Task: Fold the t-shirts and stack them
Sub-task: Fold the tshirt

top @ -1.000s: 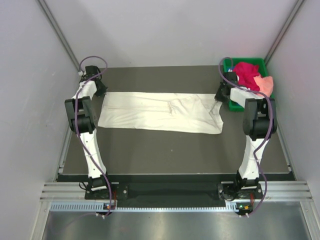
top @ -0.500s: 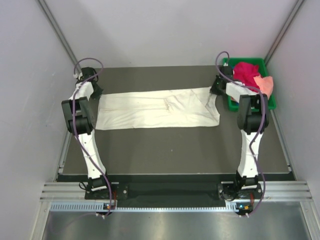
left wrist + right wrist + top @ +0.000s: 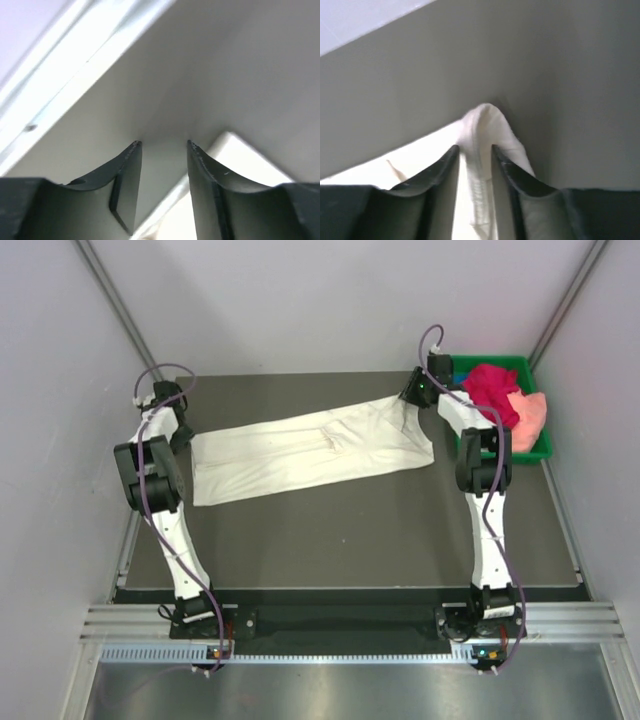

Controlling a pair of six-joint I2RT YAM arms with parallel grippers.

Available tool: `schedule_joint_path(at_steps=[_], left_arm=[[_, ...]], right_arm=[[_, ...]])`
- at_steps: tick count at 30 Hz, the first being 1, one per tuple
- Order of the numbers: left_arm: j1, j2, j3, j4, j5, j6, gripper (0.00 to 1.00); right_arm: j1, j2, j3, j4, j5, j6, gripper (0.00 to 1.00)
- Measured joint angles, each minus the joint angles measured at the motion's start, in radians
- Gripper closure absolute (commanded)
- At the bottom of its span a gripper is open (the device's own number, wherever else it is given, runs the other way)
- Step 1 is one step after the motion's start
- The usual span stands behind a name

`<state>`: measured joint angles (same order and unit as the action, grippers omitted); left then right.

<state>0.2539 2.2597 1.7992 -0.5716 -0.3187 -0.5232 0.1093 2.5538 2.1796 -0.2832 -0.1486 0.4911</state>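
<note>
The cream-white t-shirt lies as a long folded strip across the dark table, slanting up toward the far right. My left gripper hovers just beyond the strip's left end; in the left wrist view it is open with nothing between its fingers. My right gripper is at the strip's far right corner. In the right wrist view it has its jaws parted, with a raised ridge of the cream cloth standing between them. The magenta-red t-shirt and the peach-pink t-shirt lie crumpled in the tray.
A green plastic tray stands at the far right corner of the table, just right of my right arm. Grey walls close in the left, far and right sides. Bare dark table spreads in front of the strip.
My right gripper moved toward the far wall, and my left gripper moved left. The shirt's right end was dragged farther back, so the strip now slants. Both jaws have parted, and the left has let go of the cloth.
</note>
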Motion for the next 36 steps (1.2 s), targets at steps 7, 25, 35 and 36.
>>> schedule_joint_path(at_steps=[7, 25, 35, 36], left_arm=[[-0.034, -0.083, -0.046, -0.069, -0.094, 0.027, 0.50], [-0.129, -0.583, -0.459, 0.033, 0.441, 0.005, 0.51], [-0.257, -0.643, -0.552, 0.058, 0.644, 0.002, 0.51], [-0.259, -0.647, -0.552, 0.058, 0.647, 0.001, 0.51]], right_arm=[[0.026, -0.151, -0.126, -0.037, 0.110, -0.016, 0.36], [0.154, -0.715, -0.743, -0.350, 0.503, 0.411, 0.47], [0.150, -0.773, -0.961, -0.251, 0.507, 0.509, 0.48], [0.150, -0.773, -0.961, -0.233, 0.507, 0.510, 0.48]])
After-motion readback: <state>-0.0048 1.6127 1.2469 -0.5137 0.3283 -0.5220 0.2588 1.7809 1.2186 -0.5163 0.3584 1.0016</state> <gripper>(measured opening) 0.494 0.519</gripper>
